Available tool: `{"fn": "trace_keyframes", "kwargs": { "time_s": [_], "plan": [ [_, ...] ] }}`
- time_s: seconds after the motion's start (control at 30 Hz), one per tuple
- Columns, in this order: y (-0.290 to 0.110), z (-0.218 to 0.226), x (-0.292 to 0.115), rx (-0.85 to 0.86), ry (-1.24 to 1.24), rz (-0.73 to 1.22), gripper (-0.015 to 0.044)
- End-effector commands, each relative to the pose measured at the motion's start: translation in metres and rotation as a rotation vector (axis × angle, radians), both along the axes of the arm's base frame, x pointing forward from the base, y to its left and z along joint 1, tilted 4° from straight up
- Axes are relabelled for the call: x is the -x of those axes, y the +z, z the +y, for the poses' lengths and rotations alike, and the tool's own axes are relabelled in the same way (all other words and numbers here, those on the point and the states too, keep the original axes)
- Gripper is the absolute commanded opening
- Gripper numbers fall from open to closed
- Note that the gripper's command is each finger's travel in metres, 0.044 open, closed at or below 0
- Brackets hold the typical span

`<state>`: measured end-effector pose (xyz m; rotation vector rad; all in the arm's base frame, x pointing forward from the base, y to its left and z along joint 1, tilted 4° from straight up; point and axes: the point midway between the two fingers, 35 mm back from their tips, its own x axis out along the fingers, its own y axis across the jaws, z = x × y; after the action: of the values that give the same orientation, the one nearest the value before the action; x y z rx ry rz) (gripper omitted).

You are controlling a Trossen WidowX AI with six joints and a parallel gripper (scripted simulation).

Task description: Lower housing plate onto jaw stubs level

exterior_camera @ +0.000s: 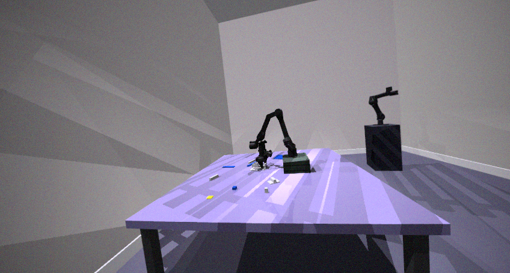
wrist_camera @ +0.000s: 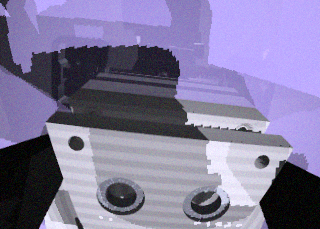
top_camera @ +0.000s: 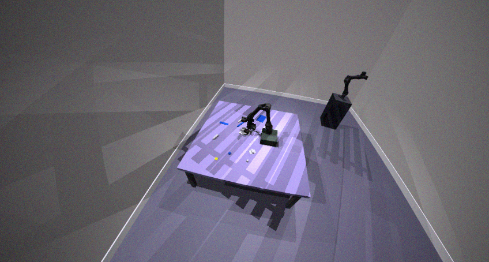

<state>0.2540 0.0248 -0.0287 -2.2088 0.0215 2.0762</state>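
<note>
The housing plate (wrist_camera: 165, 164) is pale grey, with two ringed holes and smaller corner holes. It spans the lower half of the wrist view. My gripper (top_camera: 245, 131) (exterior_camera: 262, 166) (wrist_camera: 165, 152) is shut on this plate, with a dark finger at either side. Another pale plate of the assembly (wrist_camera: 225, 114) shows just beyond its upper edge. The two jaws and their stubs are hidden behind the held plate, so contact and seating cannot be told. In the top and exterior views the white assembly (top_camera: 241, 133) (exterior_camera: 254, 169) is small, under the fingertips.
A dark green base box (top_camera: 269, 138) (exterior_camera: 296, 163) stands right of the assembly. A blue plate (top_camera: 261, 118) (exterior_camera: 278, 157) lies behind. A blue bar (top_camera: 223, 123) (exterior_camera: 228, 166) and a white bar (top_camera: 215, 136) (exterior_camera: 213, 177) lie left. Several small pieces lie nearer the front.
</note>
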Motion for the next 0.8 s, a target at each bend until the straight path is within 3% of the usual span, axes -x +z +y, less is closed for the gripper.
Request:
{"fn": "trace_keyframes", "kwargs": {
  "time_s": [0.0, 0.77],
  "plan": [
    [-0.0012, 0.0007, 0.0012, -0.004, -0.004, 0.003, 0.0351],
    [-0.0061, 0.0010, 0.0010, -0.004, -0.003, 0.003, 0.0351]
  ]
}}
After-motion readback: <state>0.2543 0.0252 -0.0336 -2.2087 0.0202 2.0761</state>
